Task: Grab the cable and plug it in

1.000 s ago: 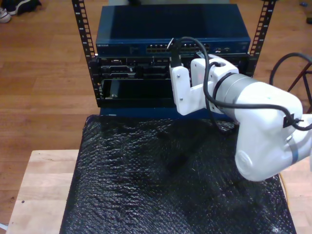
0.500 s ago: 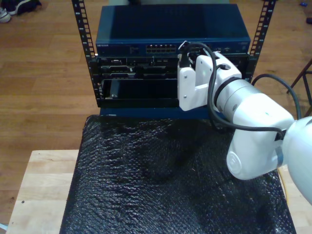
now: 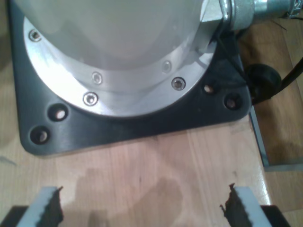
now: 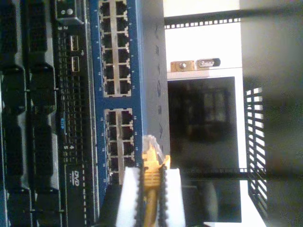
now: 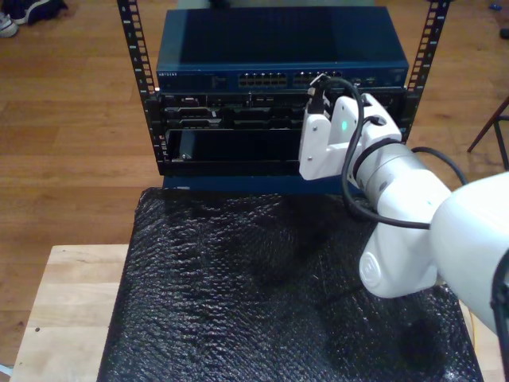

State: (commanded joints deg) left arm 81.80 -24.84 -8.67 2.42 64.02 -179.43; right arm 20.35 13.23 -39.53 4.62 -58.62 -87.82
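- my second gripper (image 4: 150,189) pinched the cable (image 4: 151,187), its clear plug (image 4: 150,144) just in front of the blue switch (image 4: 142,71) ports.
- in the exterior view the second gripper (image 5: 318,91) was at the switch (image 5: 278,48), far right.
- my first gripper (image 3: 141,208) was spread wide over a wooden table (image 3: 142,165), near a black base plate (image 3: 118,127).

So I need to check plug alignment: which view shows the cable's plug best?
The second wrist view: the cable sits pinched in my second claw, its plug just short of the blue switch ports. The exterior view has the arm covering it; the first wrist view faces a base plate.
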